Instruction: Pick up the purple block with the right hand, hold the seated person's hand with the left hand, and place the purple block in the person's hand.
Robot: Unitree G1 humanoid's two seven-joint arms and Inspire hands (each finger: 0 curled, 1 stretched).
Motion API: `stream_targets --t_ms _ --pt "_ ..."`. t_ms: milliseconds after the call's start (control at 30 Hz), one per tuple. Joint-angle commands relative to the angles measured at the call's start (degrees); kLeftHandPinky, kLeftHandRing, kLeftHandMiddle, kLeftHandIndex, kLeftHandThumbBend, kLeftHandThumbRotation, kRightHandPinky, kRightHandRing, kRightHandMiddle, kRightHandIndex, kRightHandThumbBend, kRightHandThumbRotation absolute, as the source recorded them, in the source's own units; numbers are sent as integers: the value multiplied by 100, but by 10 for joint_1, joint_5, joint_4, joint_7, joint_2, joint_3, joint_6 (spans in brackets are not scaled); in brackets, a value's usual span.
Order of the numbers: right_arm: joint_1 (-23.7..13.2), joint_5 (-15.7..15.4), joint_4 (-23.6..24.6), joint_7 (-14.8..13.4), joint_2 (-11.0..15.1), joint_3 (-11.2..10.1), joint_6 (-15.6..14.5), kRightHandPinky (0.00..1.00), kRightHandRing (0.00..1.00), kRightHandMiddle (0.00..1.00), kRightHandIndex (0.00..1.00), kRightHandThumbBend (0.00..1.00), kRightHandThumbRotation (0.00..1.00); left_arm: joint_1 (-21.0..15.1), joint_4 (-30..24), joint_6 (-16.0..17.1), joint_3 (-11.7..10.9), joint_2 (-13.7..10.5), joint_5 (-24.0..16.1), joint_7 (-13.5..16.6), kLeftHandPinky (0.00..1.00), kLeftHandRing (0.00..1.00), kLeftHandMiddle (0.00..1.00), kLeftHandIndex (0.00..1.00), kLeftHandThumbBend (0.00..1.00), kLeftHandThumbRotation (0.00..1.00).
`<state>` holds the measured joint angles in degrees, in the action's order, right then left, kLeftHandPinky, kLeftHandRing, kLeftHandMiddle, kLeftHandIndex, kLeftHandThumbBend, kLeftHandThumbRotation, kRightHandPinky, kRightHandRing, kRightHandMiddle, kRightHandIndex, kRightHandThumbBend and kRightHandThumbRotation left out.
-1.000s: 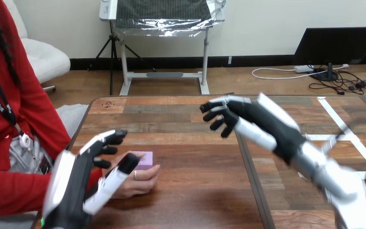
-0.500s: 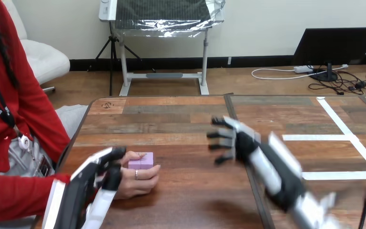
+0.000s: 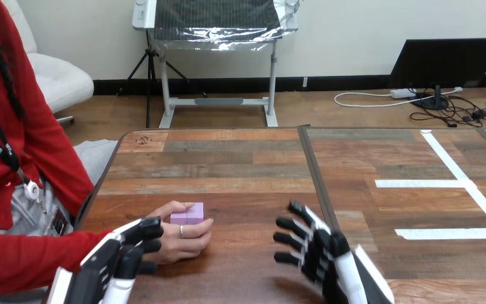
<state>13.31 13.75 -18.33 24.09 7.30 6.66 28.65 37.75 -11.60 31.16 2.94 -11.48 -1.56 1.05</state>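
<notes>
Purple cube block [image 3: 187, 214] in the person's hand [image 3: 178, 240]: delivered, seemingly! Beside it, right hand [image 3: 313, 253] splayed empty, left hand [image 3: 117, 256] hold unclear; withdraw next.

The table [image 3: 247, 168] is viewed from the robot's head, forward and down across it; the left hand [image 3: 111, 263] and right hand [image 3: 326, 258] are framed close at the bottom edge.
</notes>
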Motion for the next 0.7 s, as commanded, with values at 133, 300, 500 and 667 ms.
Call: stream_targets --t_ms 133,300,500,667 --pt "5 35 84 24 -16 -6 6 94 93 94 97 74 100 -2 -55 24 -16 7 27 -19 66 76 76 74 60 100" --pt "20 41 101 32 -20 -4 -2 98 96 96 98 76 100 -2 -62 30 -18 15 29 -23 67 76 76 74 59 100" --pt "27 51 108 39 -22 -5 -12 100 97 97 99 77 100 -5 -69 33 -16 25 22 -25 67 76 76 74 58 100" --pt "25 55 110 38 -24 -8 -19 100 97 97 99 77 100 -6 -78 28 -9 33 21 -27 67 76 76 75 61 100"
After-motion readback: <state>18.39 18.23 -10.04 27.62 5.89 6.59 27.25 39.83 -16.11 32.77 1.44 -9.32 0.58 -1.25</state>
